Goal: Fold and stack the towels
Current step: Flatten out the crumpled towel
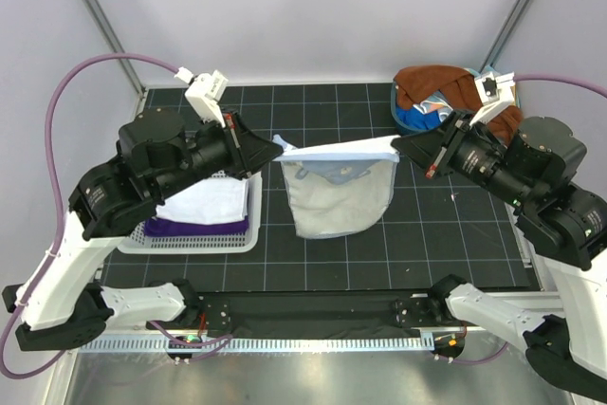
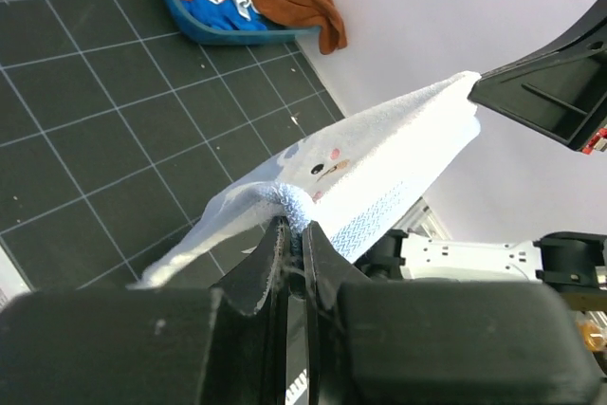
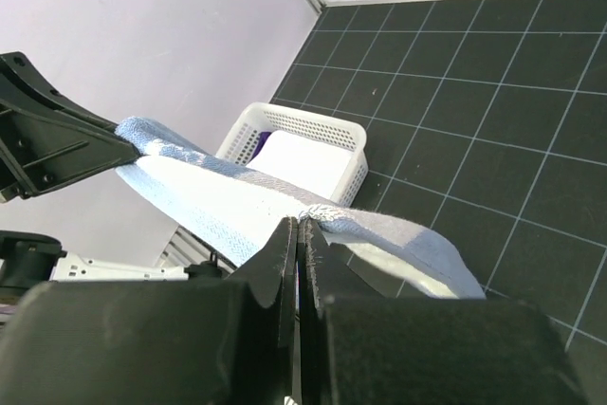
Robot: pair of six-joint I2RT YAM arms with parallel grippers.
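A light blue towel with a bear face point(image 1: 337, 192) hangs stretched in the air above the middle of the mat. My left gripper point(image 1: 277, 144) is shut on its left top corner and my right gripper point(image 1: 395, 146) is shut on its right top corner. The left wrist view shows the light blue towel point(image 2: 379, 177) pinched at my left gripper point(image 2: 296, 225). In the right wrist view my right gripper point(image 3: 300, 223) pinches the light blue towel point(image 3: 218, 196). A folded white towel point(image 1: 204, 201) lies on a dark purple towel point(image 1: 180, 228) in the white basket point(image 1: 248, 234). A rust-brown towel point(image 1: 432, 84) lies heaped at the back right.
The rust-brown towel sits in a blue tub point(image 1: 413, 120) with other cloth, also seen as the blue tub point(image 2: 204, 26) in the left wrist view. The black gridded mat point(image 1: 455, 234) covers the table. Frame posts stand at the back corners.
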